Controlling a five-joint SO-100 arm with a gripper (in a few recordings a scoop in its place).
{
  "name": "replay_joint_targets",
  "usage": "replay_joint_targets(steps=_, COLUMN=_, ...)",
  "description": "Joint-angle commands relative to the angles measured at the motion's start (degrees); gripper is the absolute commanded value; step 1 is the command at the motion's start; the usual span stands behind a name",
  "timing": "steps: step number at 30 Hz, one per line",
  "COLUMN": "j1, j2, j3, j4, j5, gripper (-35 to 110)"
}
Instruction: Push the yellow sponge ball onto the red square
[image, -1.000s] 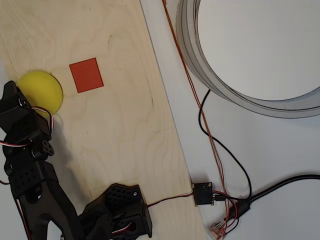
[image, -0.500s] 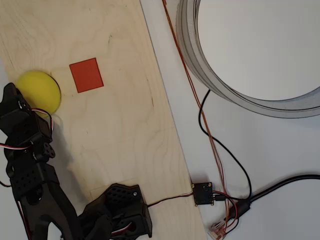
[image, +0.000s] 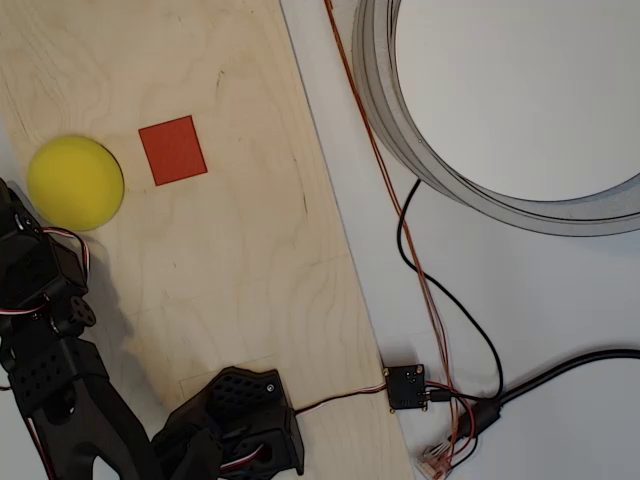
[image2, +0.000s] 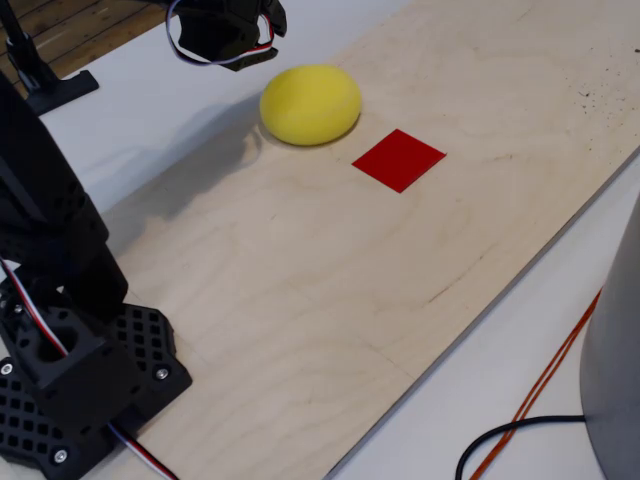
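Bright, even light, both views sharp; soft shadows fall on the wooden board.

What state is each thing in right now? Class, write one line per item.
yellow sponge ball: resting on the board, beside the red square, not on it.
red square: flat on the board, uncovered.
gripper: just behind the ball in the fixed view; jaws unclear.
wooden board: lying flat on the white table.

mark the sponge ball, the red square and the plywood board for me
yellow sponge ball (image: 76, 184), overhead view, middle of its top.
red square (image2: 398, 159), fixed view, centre of the patch.
plywood board (image: 240, 270), overhead view, bare wood below the square.
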Motion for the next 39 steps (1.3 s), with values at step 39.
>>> replay_joint_targets(steps=39, j1=3.52, j2=-5.01, j3=4.83, j4=-10.9, j5=-2.46, gripper=4)
